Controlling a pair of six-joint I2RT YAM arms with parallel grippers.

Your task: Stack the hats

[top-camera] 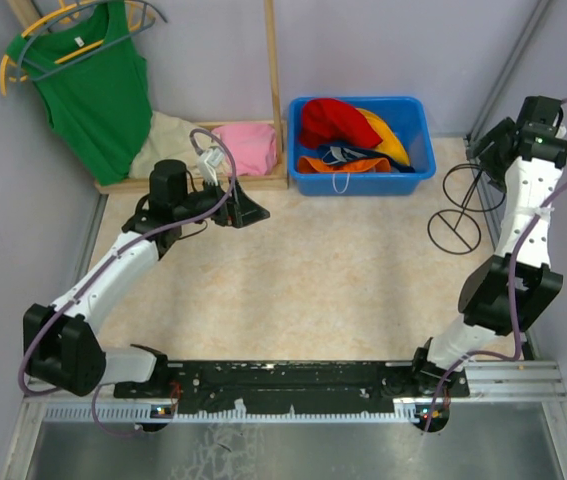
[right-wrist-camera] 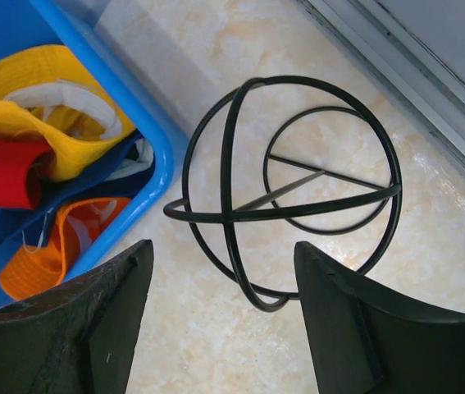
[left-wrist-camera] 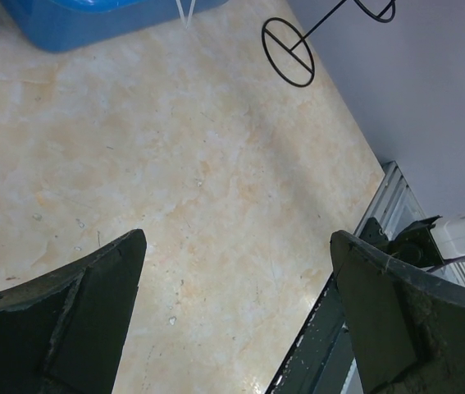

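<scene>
Hats: none is sitting in either pair of jaws; all are lying heaped in the blue bin at the far edge of the table.
Right jaws: the right gripper is holding its fingers apart with nothing between them.
Left jaws: the left gripper is standing wide open and empty, looking over bare tabletop.
Under the right gripper: it is hovering above the black wire stand, which is standing just beside the bin on its right.
In the bin: the red hat is lying uppermost, the yellow-orange hat is resting against it, the navy hat is showing between them, and the bright orange hat is lying at the near side.
Step in hand: apparently the very start, reaching for the black wire stand; no stack is forming yet.
Next move: the right arm is likely needing to close on the wire stand and shift it a little.
</scene>
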